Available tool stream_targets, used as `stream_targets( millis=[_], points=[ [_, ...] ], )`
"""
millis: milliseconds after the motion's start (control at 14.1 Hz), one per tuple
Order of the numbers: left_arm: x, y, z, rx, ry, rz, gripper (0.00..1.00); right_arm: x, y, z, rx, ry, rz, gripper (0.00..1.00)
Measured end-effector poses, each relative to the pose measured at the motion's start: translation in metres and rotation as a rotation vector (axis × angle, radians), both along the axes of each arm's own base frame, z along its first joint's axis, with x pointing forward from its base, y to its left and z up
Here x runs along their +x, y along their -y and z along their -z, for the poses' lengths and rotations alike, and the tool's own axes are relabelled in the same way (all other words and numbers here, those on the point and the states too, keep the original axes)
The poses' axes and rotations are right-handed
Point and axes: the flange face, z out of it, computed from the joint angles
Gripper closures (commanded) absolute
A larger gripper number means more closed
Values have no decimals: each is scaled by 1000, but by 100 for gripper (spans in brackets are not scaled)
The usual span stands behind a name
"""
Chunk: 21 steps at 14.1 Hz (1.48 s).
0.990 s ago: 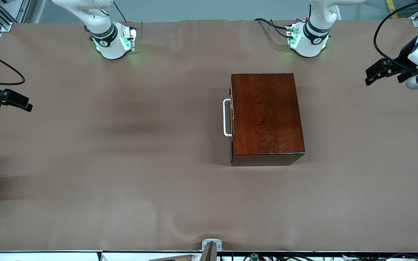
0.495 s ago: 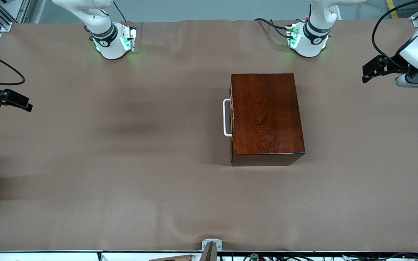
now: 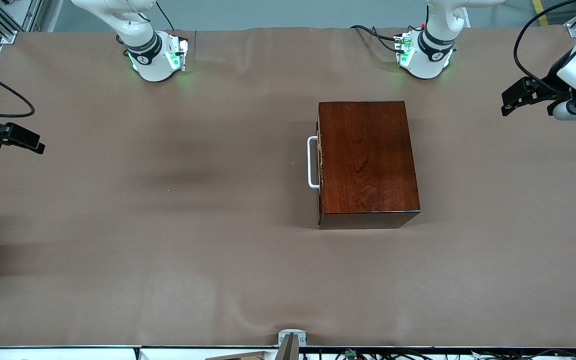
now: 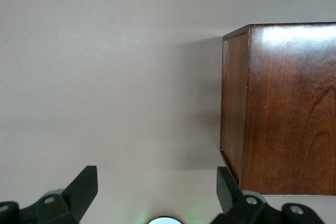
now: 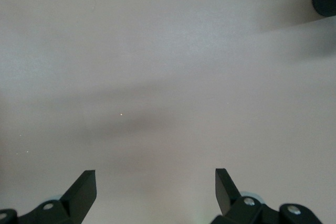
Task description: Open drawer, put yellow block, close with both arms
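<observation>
Evidently our left gripper (image 3: 510, 100) and right gripper (image 3: 30, 145) hung with jaws spread and empty over the table's (image 3: 168, 225) two ends. Nothing was done: the drawer (image 3: 319, 162) sat shut in its wooden box (image 3: 368, 160) mid-table, contents hidden. We saw no yellow block.

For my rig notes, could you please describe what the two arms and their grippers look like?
Both arms are white with dark grey joint bands. Their round white bases and glow green, with black cables plugged in. The left gripper and right gripper are black, each with two angular fingers. A black cable loops along each forearm.
</observation>
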Motion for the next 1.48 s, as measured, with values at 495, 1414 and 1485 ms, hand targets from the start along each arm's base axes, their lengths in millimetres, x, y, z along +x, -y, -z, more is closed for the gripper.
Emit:
stream_targets(
  millis=[495,1414,1485],
  points=[
    [14,0,14,-3,2,27,0,0,0,0,0,0,0,0],
    [27,1,9,-7,34,70,0,0,0,0,0,0,-1,0],
    [27,1,9,-7,34,70,0,0,0,0,0,0,-1,0]
  ],
)
